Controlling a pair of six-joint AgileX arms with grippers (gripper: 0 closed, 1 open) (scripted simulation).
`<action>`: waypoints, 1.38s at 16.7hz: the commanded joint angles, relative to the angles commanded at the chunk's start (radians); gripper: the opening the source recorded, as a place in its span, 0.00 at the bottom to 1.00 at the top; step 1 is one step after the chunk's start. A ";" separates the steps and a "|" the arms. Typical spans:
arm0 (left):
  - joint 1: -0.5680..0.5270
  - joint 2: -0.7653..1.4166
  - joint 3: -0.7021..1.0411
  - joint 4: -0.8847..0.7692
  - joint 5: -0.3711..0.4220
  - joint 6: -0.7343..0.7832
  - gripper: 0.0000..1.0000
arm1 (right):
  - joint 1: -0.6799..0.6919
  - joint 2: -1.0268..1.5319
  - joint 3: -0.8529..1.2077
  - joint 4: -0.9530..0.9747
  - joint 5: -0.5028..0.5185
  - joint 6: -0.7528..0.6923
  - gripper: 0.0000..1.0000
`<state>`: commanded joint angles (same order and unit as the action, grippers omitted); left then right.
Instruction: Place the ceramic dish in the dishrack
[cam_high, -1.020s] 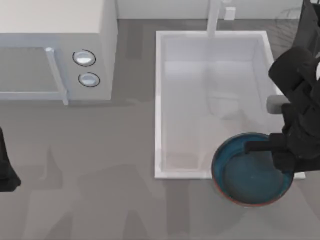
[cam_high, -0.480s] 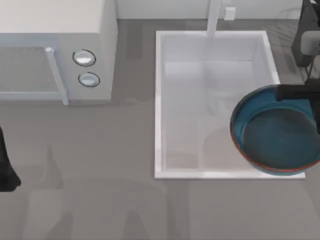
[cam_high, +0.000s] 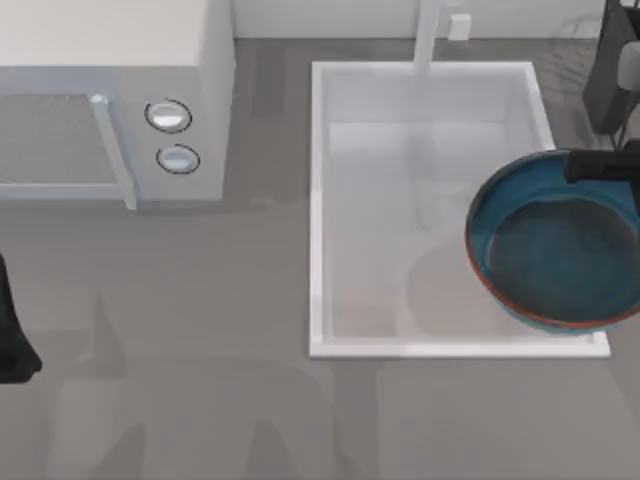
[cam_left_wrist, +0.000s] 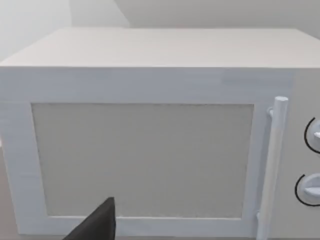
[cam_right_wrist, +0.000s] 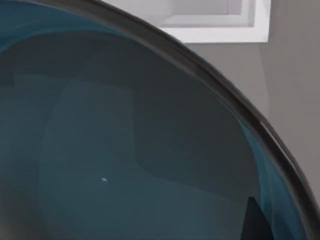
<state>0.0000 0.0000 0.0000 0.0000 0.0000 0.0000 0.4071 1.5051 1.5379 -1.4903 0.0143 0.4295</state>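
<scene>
Holding the ceramic dish by its far rim, the right gripper carries it above the right half of the sink, its fingers clenched on the rim where a dark bar crosses the blue edge. Nearest to me, the dish's near rim stops just short of the sink's near wall, and its right part runs off the right edge of the top view. The risk from here, as I judge it, is that 1 pinch on a glossy rim lets the dish swing or slip, dropping it into the basin or onto the worktop. A second risk is the rim clipping the sink wall or the rack on the way across.

The right wrist view shows the dish's blue hollow close up with a corner of the sink beyond, so the grip itself is hard to read. Farther off, faint wire lines at the far right corner may be the dishrack; I cannot tell. The left gripper sits parked at the left edge, facing the microwave, and I cannot tell how it is set.
</scene>
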 joint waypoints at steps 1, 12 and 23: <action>0.000 0.000 0.000 0.000 0.000 0.000 1.00 | -0.026 -0.013 -0.006 0.030 -0.016 -0.010 0.00; 0.000 0.000 0.000 0.000 0.000 0.000 1.00 | -0.626 -0.279 -0.226 0.812 -0.372 -0.243 0.00; 0.000 0.000 0.000 0.000 0.000 0.000 1.00 | -1.040 -0.516 -0.391 1.343 -0.630 -0.413 0.00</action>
<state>0.0000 0.0000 0.0000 0.0000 0.0000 0.0000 -0.6332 0.9895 1.1465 -0.1472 -0.6160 0.0165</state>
